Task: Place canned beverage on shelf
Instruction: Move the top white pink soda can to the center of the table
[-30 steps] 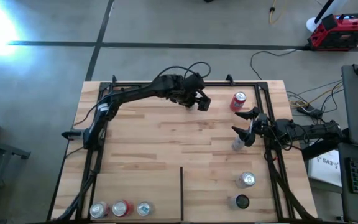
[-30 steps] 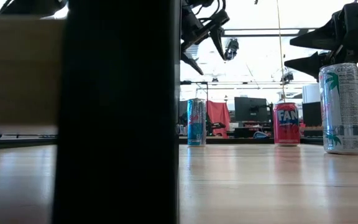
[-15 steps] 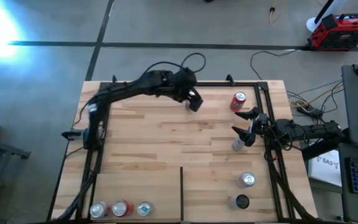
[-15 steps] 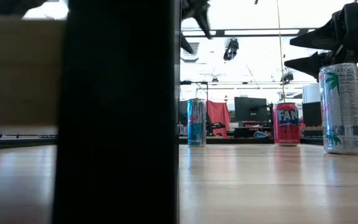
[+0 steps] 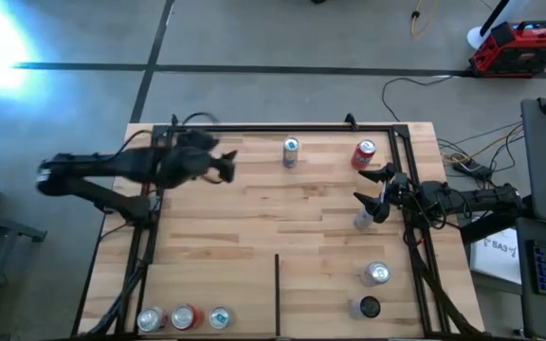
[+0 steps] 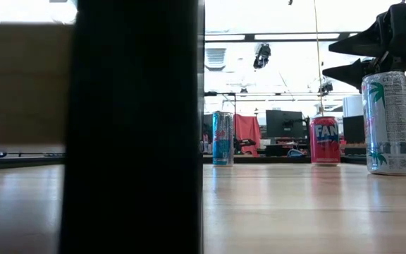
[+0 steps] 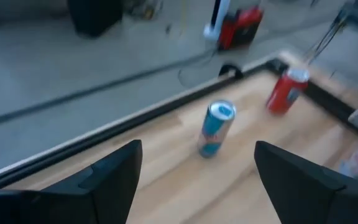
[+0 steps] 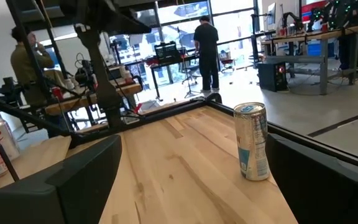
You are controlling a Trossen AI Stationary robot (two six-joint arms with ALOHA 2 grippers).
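Blue can [image 5: 291,152] upright on the shelf [image 5: 254,204] near its far rail — left gripper [image 5: 227,165] drawn back from it, jaws open, empty; right gripper [image 5: 373,194] open over the pale can [image 5: 362,221].

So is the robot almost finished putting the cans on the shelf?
Partly. The blue can stands on the shelf near the red can. The left hand is empty, off to the side. The right hand waits open over the white can. Three cans remain grouped at the front.
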